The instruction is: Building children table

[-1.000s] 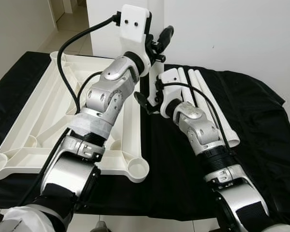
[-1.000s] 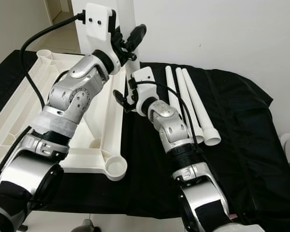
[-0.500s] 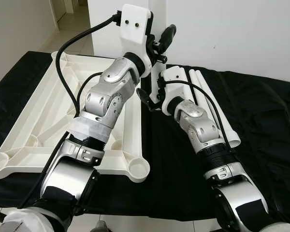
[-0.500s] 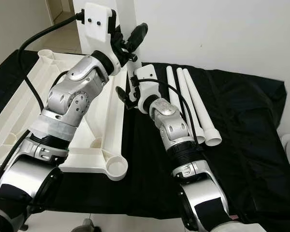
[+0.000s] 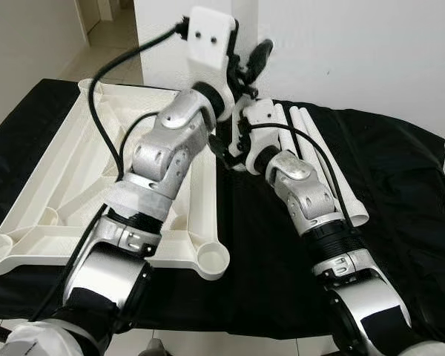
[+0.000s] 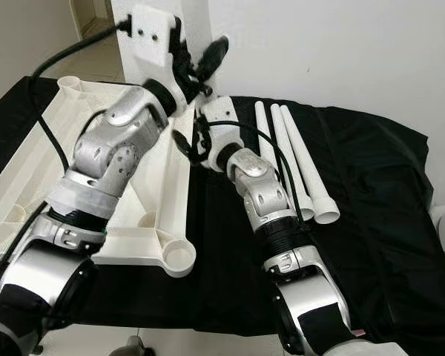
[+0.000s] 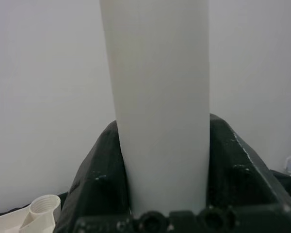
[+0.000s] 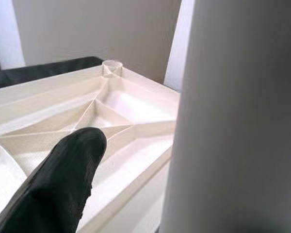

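**Leg held up in the air beside the tabletop**

Over the last second I'd raised the right gripper a bit toward the left one, so I figured we were getting the right gripper onto the first leg, nothing screwed in yet.

Left gripper (image 5: 246, 68) was up high, clenched around the white leg (image 7: 160, 107), which ran straight out between its fingers. Just below it, the right gripper (image 6: 189, 144) sat against the same leg; one black finger (image 8: 58, 184) was in view beside it, but I couldn't tell if it was gripping or just steadying.

Room-wise: the wall was close behind the left gripper, the tabletop's rim right under both. Right of the right gripper, three spare legs (image 6: 293, 159) lay on the black cloth (image 6: 371, 222), well clear.
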Tool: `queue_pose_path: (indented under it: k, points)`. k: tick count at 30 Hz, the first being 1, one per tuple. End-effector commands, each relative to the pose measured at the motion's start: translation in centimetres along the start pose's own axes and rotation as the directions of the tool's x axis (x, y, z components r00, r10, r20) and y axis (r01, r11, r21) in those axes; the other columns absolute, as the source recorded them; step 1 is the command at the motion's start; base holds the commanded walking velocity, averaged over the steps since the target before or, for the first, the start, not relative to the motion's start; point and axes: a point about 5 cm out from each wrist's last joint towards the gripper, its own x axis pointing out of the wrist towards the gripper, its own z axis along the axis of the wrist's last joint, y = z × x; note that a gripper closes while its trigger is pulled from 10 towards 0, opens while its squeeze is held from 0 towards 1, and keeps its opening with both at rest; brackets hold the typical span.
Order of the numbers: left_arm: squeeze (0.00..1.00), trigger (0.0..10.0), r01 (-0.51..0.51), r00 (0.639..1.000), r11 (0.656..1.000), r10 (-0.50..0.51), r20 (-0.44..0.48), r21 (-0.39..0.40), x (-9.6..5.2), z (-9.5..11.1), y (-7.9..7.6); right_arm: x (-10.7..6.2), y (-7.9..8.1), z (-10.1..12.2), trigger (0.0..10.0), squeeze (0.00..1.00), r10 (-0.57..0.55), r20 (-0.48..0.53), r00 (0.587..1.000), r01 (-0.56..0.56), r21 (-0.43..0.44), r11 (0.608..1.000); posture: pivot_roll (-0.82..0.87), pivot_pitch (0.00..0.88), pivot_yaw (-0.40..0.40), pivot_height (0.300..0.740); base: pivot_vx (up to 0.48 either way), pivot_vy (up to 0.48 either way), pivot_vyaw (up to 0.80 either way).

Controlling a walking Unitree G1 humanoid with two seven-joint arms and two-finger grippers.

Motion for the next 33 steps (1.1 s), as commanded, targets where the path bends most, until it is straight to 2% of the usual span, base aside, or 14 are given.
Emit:
queue_pose_path:
  k: [1, 6, 10, 11, 14, 15, 16, 18, 19, 20, 31, 32, 33]
  points:
    - [0.0, 10.0, 0.186, 0.982, 0.982, -0.186, -0.019, -0.024, 0.4, -0.6, -2.0, 0.3, 0.5, 1.0, 10.0, 0.0, 0.029, 0.046, 0.999, -0.028, -0.023, 0.999, 0.03, 0.0, -0.054, 0.74, 0.0, 0.0, 0.0]
    - [0.0, 10.0, 0.18, 0.983, 0.983, -0.181, -0.029, -0.024, 0.3, -0.8, -1.9, 0.2, 0.5, 1.3, 10.0, 0.0, 0.033, 0.064, 0.997, -0.032, -0.017, 0.999, 0.03, 0.0, -0.054, 0.74, 0.0, 0.0, 0.0]
    - [0.0, 10.0, 0.176, 0.984, 0.984, -0.177, -0.026, -0.026, 0.4, -0.7, -1.7, 0.2, 0.1, 0.6, 10.0, 0.0, 0.008, 0.021, 1.0, -0.008, -0.007, 1.0, 0.03, 0.0, -0.054, 0.74, 0.0, 0.0, 0.0]
    - [0.0, 10.0, 0.174, 0.984, 0.984, -0.175, -0.024, -0.024, 0.4, -0.6, -1.6, 0.1, 0.1, 0.5, 4.5, 0.0, 0.005, 0.016, 1.0, -0.005, -0.005, 1.0, 0.03, 0.0, -0.054, 0.74, 0.0, 0.0, 0.0]
    - [0.0, 10.0, 0.172, 0.985, 0.985, -0.172, -0.02, -0.02, 0.4, -0.5, -1.5, 0.2, 0.0, 0.5, 5.1, 0.0, -0.002, 0.02, 1.0, 0.002, -0.005, 1.0, 0.03, 0.0, -0.054, 0.74, 0.0, 0.0, 0.0]
    - [0.0, 10.0, 0.17, 0.985, 0.985, -0.171, -0.02, -0.017, 0.4, -0.5, -1.5, 0.2, 0.0, 0.4, 3.7, 0.0, -0.009, 0.016, 1.0, 0.009, -0.002, 1.0, 0.03, 0.0, -0.054, 0.74, 0.0, 0.0, 0.0]
    - [0.0, 10.0, 0.17, 0.985, 0.985, -0.17, -0.019, -0.013, 0.4, -0.4, -1.5, 0.2, -0.1, 0.4, 3.1, 0.0, -0.016, 0.013, 1.0, 0.016, 0.001, 1.0, 0.03, 0.0, -0.054, 0.74, 0.0, 0.0, 0.0]
    - [0.0, 10.0, 0.17, 0.985, 0.985, -0.17, -0.019, -0.01, 0.4, -0.4, -1.4, 0.1, -0.1, 0.4, 3.1, 0.0, -0.02, 0.012, 1.0, 0.02, 0.003, 1.0, 0.03, 0.0, -0.054, 0.74, 0.0, 0.0, 0.0]
    - [0.0, 10.0, 0.168, 0.986, 0.986, -0.169, -0.019, -0.008, 0.4, -0.4, -1.4, 0.2, -0.1, 0.3, 0.6, 0.0, -0.022, 0.007, 1.0, 0.022, 0.005, 1.0, 0.03, 0.0, -0.053, 0.74, 0.0, 0.0, 0.0]
    - [0.0, 10.0, 0.164, 0.986, 0.986, -0.164, -0.021, -0.002, 0.4, -0.4, -1.3, 0.1, -0.2, 0.2, 0.0, 0.0, -0.03, -0.001, 1.0, 0.03, 0.015, 0.999, 0.03, 0.0, -0.054, 0.74, 0.0, 0.0, 0.0]
    - [0.0, 10.0, 0.166, 0.986, 0.986, -0.166, -0.026, 0.008, 0.4, -0.2, -1.2, 0.0, -0.7, -0.3, 0.0, 0.0, -0.084, -0.026, 0.996, 0.085, 0.033, 0.996, 0.03, 0.0, -0.053, 0.74, 0.0, 0.0, 0.0]
    - [1.0, 10.0, 0.177, 0.984, 0.984, -0.177, -0.023, -0.01, 0.3, -0.2, -1.3, 0.0, -0.9, -0.4, 10.0, 0.0, -0.104, -0.027, 0.994, 0.105, 0.042, 0.994, 0.03, 0.0, -0.053, 0.74, 0.0, 0.0, 0.0]
    - [1.0, 10.0, 0.194, 0.981, 0.98, -0.195, -0.016, -0.036, 0.2, -0.2, -1.4, -0.1, -1.0, -0.5, 10.0, 0.0, -0.132, -0.033, 0.991, 0.134, 0.058, 0.989, 0.03, 0.0, -0.054, 0.74, 0.0, 0.0, 0.0]
